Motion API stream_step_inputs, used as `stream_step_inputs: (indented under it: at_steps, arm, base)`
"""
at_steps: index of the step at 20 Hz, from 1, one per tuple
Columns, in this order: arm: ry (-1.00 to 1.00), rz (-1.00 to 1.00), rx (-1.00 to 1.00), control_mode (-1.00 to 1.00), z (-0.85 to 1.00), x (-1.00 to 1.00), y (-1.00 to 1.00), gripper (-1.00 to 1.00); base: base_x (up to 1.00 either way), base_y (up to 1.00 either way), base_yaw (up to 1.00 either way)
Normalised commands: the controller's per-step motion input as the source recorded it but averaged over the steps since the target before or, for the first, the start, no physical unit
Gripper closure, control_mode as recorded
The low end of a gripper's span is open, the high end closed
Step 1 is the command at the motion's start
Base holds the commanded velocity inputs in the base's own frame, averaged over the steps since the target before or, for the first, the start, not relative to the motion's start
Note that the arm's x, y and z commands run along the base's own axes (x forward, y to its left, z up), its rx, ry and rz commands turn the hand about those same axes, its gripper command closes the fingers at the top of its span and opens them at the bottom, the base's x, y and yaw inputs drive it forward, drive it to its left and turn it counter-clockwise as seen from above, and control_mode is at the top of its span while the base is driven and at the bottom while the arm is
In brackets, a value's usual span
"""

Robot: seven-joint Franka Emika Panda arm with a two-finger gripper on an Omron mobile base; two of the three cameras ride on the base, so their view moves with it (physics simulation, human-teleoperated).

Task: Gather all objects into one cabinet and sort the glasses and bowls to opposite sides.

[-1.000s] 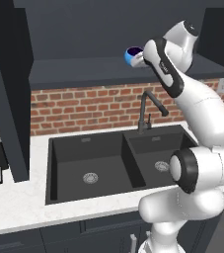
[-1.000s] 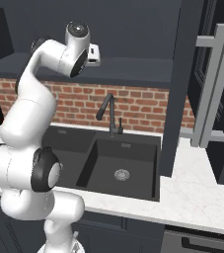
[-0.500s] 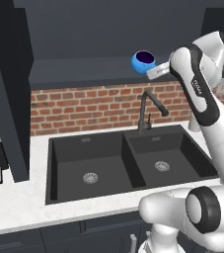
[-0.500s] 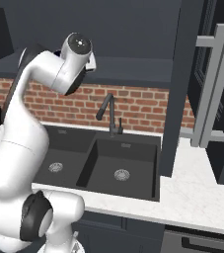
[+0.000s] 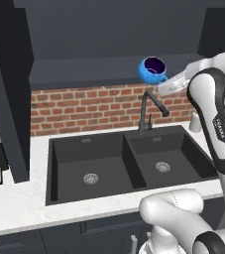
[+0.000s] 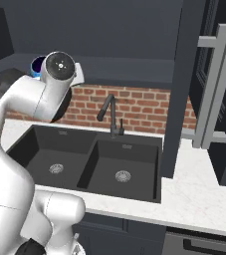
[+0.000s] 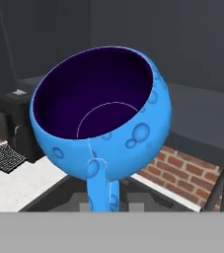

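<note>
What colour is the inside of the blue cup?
Dark purple, almost black, inside the cup; the hand view shows it best.

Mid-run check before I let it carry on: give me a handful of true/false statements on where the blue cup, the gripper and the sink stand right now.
1. The gripper holds a blue cup by its handle. True.
2. The cup rests in the sink. False: it is held in the air, above the faucet, level with the cabinet shelf.
3. The cup is tipped, its dark inside facing the left base camera. True.
4. The sink has a single basin. False: it has two basins, each with a drain.
5. The wall behind the faucet is white tile. False: it is red brick.
</note>
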Motion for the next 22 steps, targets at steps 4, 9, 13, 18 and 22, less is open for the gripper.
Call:
stream_step_inputs:
  at_steps: [4,9,13,18,22]
  arm:
    - [0.08,0.00,0.00,-1.00,0.10,-0.75,0.14,1.00]
    - [0.13,0.00,0.00,-1.00,0.06,-0.59,0.20,1.00]
    - [0.25,-0.03,0.00,-1.00,0.07,-0.37,0.30,1.00]
    - [0.14,-0.01,0.00,-1.00,-0.01,-0.29,0.23,1.00]
    - [0.01,0.00,0.00,-1.00,-0.19,-0.11,0.04,1.00]
  base:
    - [0.00,0.00,0.00]
    - [0.00,0.00,0.00]
    - [0.00,0.00,0.00]
    - [0.00,0.00,0.00]
    - [0.00,0.00,0.00]
